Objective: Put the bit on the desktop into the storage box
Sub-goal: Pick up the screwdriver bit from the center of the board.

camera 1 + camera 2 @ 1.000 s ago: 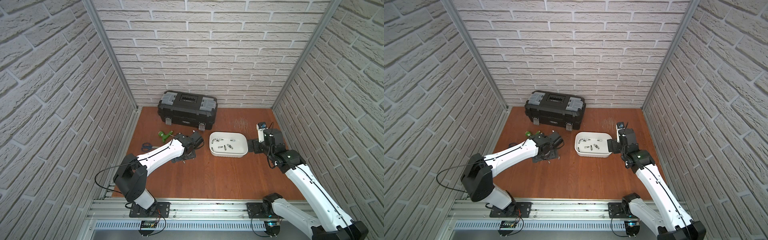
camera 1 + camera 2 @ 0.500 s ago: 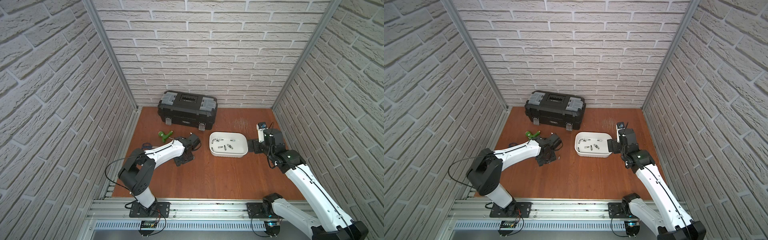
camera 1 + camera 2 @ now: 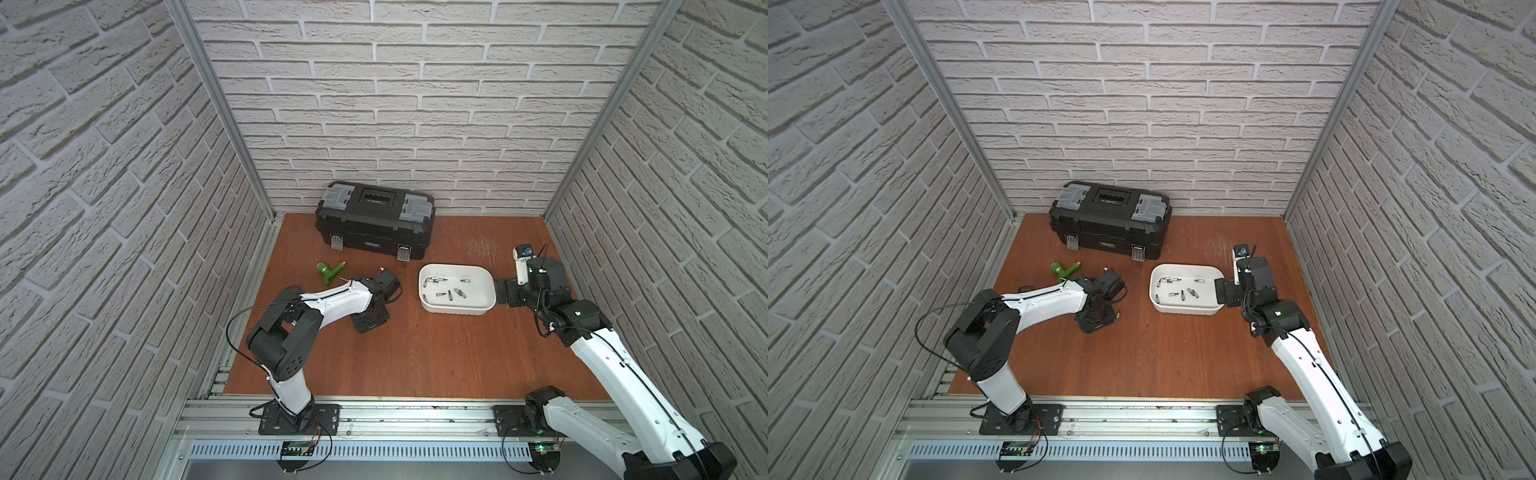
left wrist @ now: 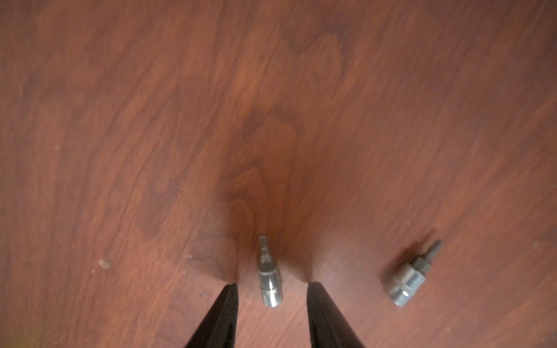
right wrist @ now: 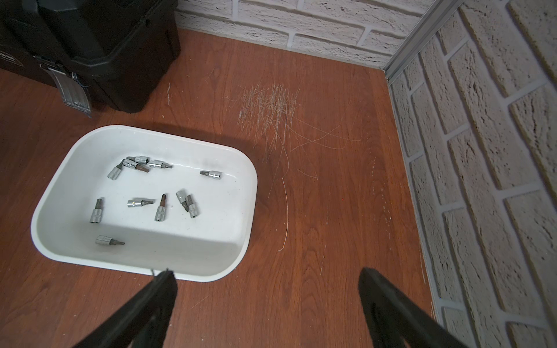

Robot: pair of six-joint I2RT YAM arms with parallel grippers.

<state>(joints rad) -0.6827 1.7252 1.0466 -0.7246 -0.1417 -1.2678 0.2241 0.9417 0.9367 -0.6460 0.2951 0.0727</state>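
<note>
In a top view the left gripper [image 3: 371, 322] points down at the brown wood-grain desktop [image 3: 415, 357], well apart from the storage box [image 3: 457, 309], a shallow white plastic tub with round corners; the right gripper [image 3: 505, 293] sits just beside it. In the left wrist view a small shiny metal bit [image 4: 269, 277] lies flat on the wood between the two black fingers [image 4: 223, 313], which stand apart and do not touch it. In the right wrist view the right gripper's fingers [image 5: 379, 295] are spread wide around nothing, and more bits [image 5: 159, 208] lie in the tub
</note>
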